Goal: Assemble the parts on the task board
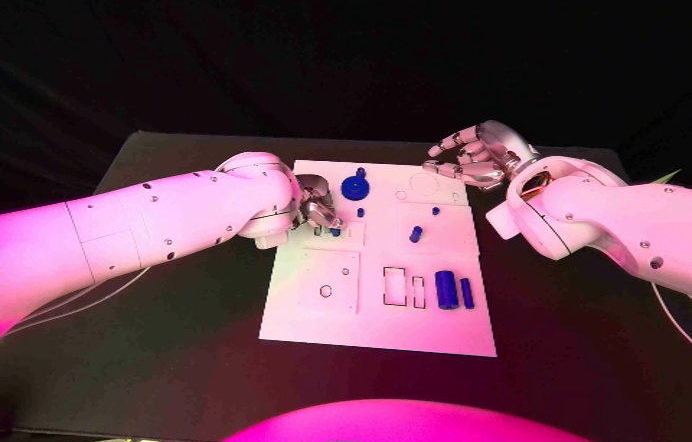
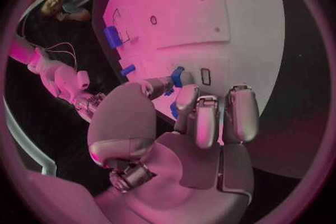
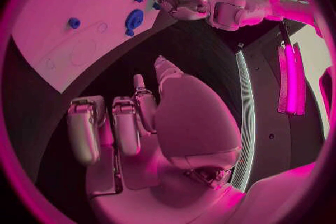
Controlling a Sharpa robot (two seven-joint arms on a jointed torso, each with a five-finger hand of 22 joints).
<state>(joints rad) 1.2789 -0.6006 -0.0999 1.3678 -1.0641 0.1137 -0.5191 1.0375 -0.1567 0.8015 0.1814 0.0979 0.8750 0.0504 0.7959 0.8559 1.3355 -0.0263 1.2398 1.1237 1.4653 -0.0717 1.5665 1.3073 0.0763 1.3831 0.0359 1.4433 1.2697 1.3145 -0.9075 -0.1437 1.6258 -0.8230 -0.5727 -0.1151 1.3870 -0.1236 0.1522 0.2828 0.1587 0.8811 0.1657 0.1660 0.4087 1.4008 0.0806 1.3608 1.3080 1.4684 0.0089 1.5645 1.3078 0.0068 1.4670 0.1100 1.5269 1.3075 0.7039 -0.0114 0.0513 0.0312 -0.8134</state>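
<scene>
The left hand (image 1: 317, 212) pinches a small blue peg (image 1: 335, 230) over the task board (image 1: 378, 332), the round blue part (image 1: 356, 189) just at its 1 o'clock, while the right hand (image 1: 473, 159) hovers empty, fingers apart, farther off.

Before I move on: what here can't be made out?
- Left hand, head view: its own arm hides the fingertips; whether it pinches a part is unclear.
- Left wrist view: fingers cover the small blue part; contact unclear.
- Board slots, head view: too small to tell depth.
</scene>
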